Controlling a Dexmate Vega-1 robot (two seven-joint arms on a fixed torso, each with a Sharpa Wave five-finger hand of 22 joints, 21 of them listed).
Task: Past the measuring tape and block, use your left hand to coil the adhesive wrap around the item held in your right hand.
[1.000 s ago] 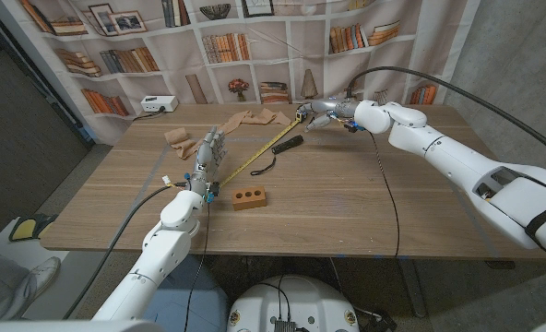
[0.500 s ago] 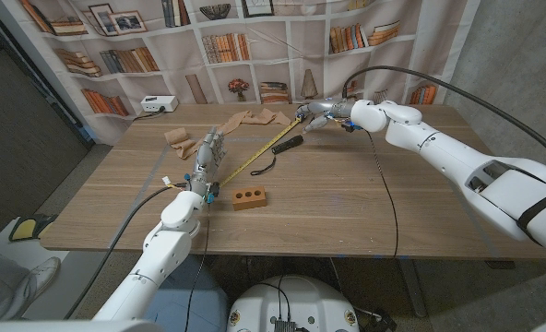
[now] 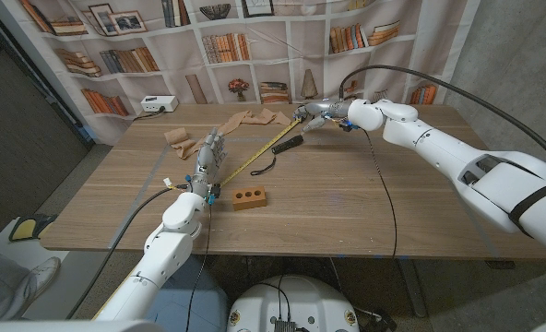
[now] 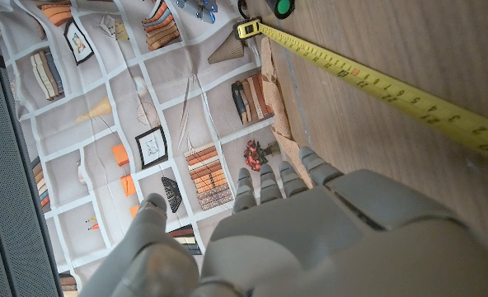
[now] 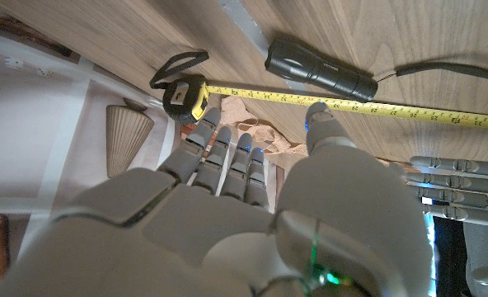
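Measuring tape (image 3: 255,157) lying extended diagonally across bench (image 3: 347,212); block (image 3: 249,196) near; flashlight (image 3: 288,144) far. Left hand (image 3: 208,157) hovering empty, fingers apart; right hand (image 3: 317,112) spread, holding nothing.

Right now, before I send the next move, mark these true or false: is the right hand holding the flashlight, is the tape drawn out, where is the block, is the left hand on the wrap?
1. The right hand grips the flashlight. False: the flashlight lies on the table, and the hand's fingers are spread over the tape measure's case.
2. The measuring tape is drawn out across the table. True.
3. The block lies at the table's far edge. False: it sits nearer the robot than the tape.
4. The left hand holds nothing. True.
5. The adhesive wrap lies beyond the tape, untouched. True.
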